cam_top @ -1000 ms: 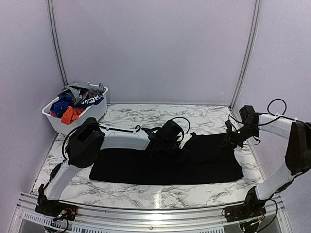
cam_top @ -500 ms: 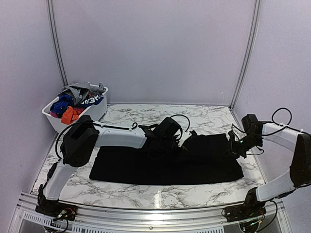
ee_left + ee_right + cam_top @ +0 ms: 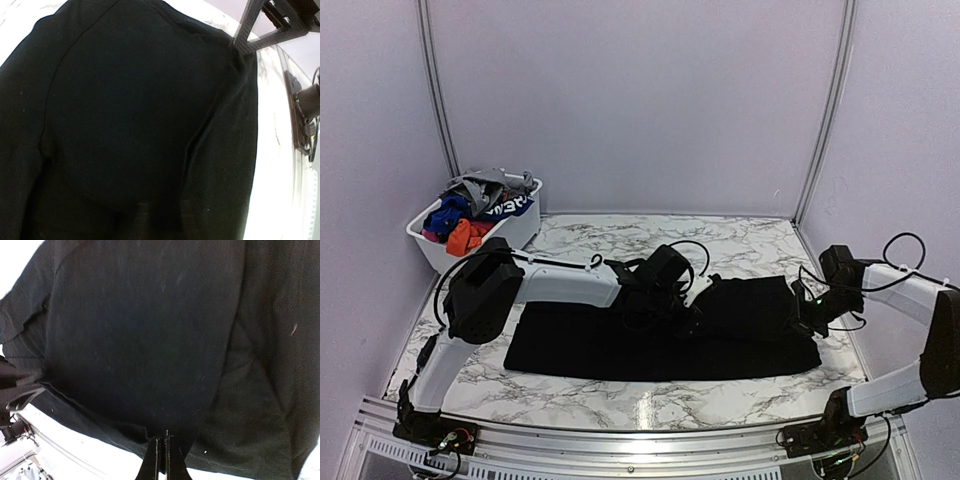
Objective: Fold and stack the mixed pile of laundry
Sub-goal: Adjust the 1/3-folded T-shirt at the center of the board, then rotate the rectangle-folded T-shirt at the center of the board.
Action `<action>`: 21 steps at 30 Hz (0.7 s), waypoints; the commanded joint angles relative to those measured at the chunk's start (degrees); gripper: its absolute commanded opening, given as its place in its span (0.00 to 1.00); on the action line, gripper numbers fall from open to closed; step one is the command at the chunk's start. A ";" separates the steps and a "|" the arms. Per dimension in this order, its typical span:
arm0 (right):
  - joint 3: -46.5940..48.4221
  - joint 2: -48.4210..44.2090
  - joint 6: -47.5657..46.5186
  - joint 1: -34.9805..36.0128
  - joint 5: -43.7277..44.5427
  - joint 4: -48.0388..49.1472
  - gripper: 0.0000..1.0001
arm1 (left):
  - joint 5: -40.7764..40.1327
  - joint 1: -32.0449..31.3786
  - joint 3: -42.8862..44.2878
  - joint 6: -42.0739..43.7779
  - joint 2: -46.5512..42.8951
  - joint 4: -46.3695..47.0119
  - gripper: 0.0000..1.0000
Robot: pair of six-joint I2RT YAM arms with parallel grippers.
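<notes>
A large black garment (image 3: pixel 610 350) lies spread flat across the marble table (image 3: pixel 620 240) and fills both wrist views (image 3: pixel 125 100) (image 3: pixel 150 315). My left gripper (image 3: pixel 668 302) presses down on its middle. Its fingers are dark against the cloth in the left wrist view (image 3: pixel 164 210), so their stance is unclear. My right gripper (image 3: pixel 812 315) sits at the garment's right edge. In the right wrist view (image 3: pixel 163 436) its fingers are closed together on a puckered hem. The rest of the mixed laundry pile (image 3: pixel 475 208), with grey, blue and orange-red pieces, stays in the basket.
A white plastic basket (image 3: pixel 516 234) stands at the back left corner of the table. Pale walls enclose the back and sides. A metal rail (image 3: pixel 640 455) runs along the near edge between the arm bases.
My right gripper has moved down and toward the near right along the garment's right edge. The left arm has shifted slightly left over the cloth's middle.
</notes>
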 commanded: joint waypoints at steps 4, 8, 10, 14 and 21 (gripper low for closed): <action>3.94 2.00 -1.36 0.36 -4.53 0.75 0.34 | -3.35 2.20 -6.44 -2.20 -9.31 -1.71 0.62; 10.07 4.57 -0.87 -0.33 -5.86 4.95 0.47 | -5.62 5.37 -15.34 -4.95 -17.75 0.83 0.69; 12.20 7.57 -0.61 -0.42 -6.32 7.46 0.48 | -7.21 7.69 -18.56 -6.67 -20.26 0.85 0.69; 15.40 14.68 0.26 -0.04 -7.68 12.16 0.48 | -10.47 13.04 -22.99 -10.59 -22.23 -0.07 0.69; 21.23 26.62 0.64 2.29 -4.49 16.42 0.46 | -14.82 17.89 -21.08 -13.47 -18.43 -6.18 0.66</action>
